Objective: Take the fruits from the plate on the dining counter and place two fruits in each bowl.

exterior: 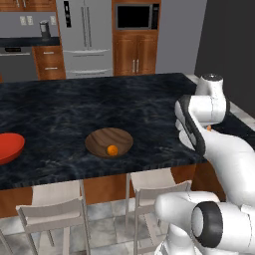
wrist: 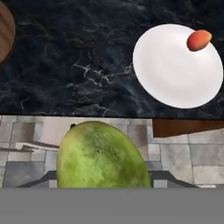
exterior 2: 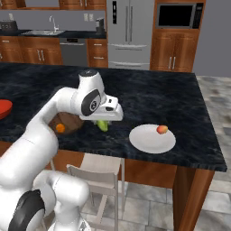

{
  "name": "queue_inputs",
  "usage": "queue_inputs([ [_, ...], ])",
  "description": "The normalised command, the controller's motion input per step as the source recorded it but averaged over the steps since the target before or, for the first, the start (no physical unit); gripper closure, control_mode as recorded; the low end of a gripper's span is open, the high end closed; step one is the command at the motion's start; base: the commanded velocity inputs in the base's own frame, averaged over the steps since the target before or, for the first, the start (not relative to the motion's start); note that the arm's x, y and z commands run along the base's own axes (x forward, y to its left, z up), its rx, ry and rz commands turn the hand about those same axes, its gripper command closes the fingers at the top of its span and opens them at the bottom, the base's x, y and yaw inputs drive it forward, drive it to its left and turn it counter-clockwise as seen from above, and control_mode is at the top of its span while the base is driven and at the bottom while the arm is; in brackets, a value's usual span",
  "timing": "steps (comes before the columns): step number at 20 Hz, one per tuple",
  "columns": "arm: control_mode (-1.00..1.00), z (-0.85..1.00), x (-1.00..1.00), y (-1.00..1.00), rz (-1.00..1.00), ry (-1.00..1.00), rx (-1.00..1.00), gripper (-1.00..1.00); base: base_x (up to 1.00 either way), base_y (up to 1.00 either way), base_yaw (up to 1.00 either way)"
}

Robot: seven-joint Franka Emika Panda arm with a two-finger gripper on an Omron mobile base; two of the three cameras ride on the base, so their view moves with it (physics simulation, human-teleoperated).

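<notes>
Green oblong fruit (wrist: 103, 155) is sitting clamped between the gripper (wrist: 104, 181) fingertips, filling the low middle of the hand view; in the right base view it is peeking out under the hand, above the near edge of the dining counter (exterior 2: 149, 97), between the wooden bowl (exterior: 109, 142) and the plate (exterior 2: 152, 138). Orange ball (exterior: 112, 150) is already lying in the wooden bowl. Red-orange fruit (exterior 2: 162, 129) is resting on the plate's far right rim. Red bowl (exterior: 9, 147) is sitting well left at the counter's near edge. Step in hand, judging by this: carrying the green fruit off the plate toward a bowl. Next move is calling for swinging left until the fruit is hanging over the wooden bowl, lowering, then letting go.
</notes>
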Motion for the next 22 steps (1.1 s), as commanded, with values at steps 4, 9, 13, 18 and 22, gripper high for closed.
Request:
queue_inputs([
  [4,-1.0,0.59,-0.61,0.62,-0.12,0.0,0.0,1.0,0.0,0.0,0.0],
  [9,-1.0,0.1,-0.49,0.4,0.0,0.0,0.04,1.0,0.0,0.0,0.0],
  [13,-1.0,0.0,-0.34,0.34,0.0,0.0,0.07,1.0,0.0,0.0,0.0],
  [18,-1.0,0.0,-0.11,0.06,0.02,-0.01,0.01,1.0,0.0,0.0,0.0],
  [22,-1.0,0.0,0.0,0.0,0.03,0.0,0.0,1.0,0.0,0.0,0.0],
])
